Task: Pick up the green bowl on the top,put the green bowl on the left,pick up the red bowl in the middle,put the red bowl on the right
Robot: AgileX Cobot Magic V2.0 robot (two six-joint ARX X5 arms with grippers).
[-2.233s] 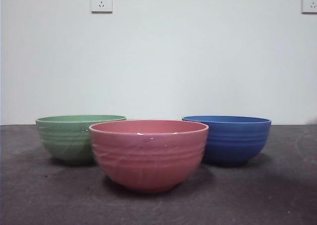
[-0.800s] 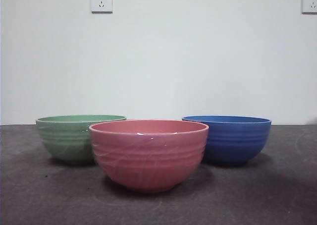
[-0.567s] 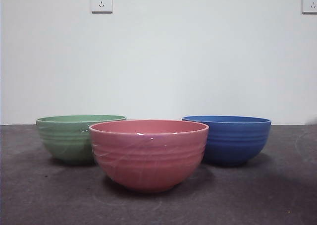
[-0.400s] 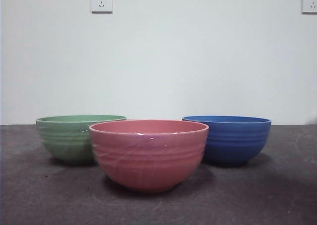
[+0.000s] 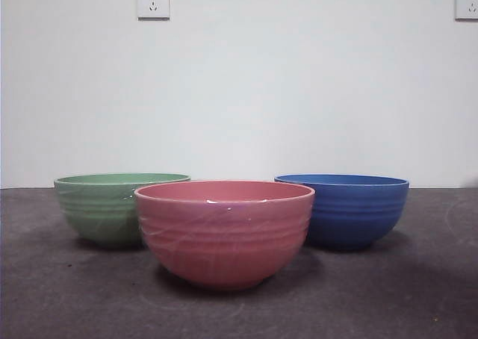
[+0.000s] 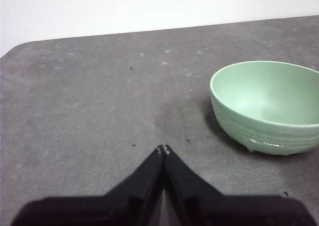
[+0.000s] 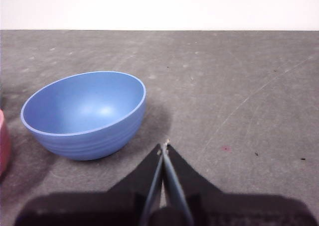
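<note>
Green bowl (image 6: 264, 106) beside left tool (image 6: 163, 149)

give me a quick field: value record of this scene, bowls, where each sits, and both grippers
green bowl: upright on the table, left in the front view, set back behind the red one, empty
red bowl: upright, middle in the front view, nearest the camera, overlapping the other two
blue bowl: upright, right in the front view, set back, empty
stacking: none, each bowl stands by itself
left gripper: jaws shut, holding nothing, beside the green bowl
right gripper: jaws shut, holding nothing, beside the blue bowl
table: dark grey, scuffed
</note>
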